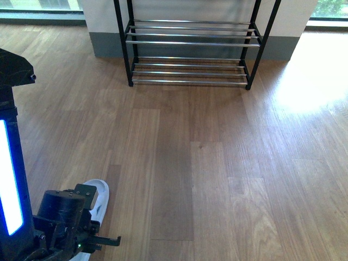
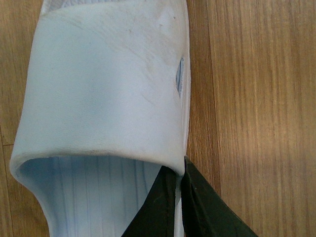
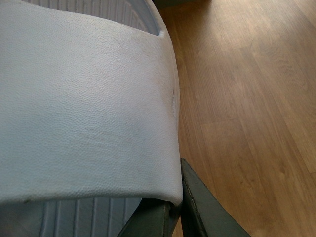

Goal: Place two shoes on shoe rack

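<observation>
The shoes here are white slide sandals. One sandal [image 2: 103,89] lies on the wooden floor, and my left gripper [image 2: 178,197] is shut on the side edge of its strap. In the front view that sandal [image 1: 99,191] shows at the bottom left, partly hidden by my left arm [image 1: 62,217]. My right gripper [image 3: 175,212] is shut on the strap edge of the other white sandal [image 3: 84,113], which fills most of the right wrist view; neither shows in the front view. The shoe rack [image 1: 190,42], black-framed with chrome bars, stands at the far wall with nothing on its visible shelves.
Wooden floor [image 1: 206,163] stretches between me and the rack. A white wall with a grey base [image 1: 103,46] is behind the rack, with windows to either side. A blue-lit column [image 1: 10,179] of the robot stands at the left edge.
</observation>
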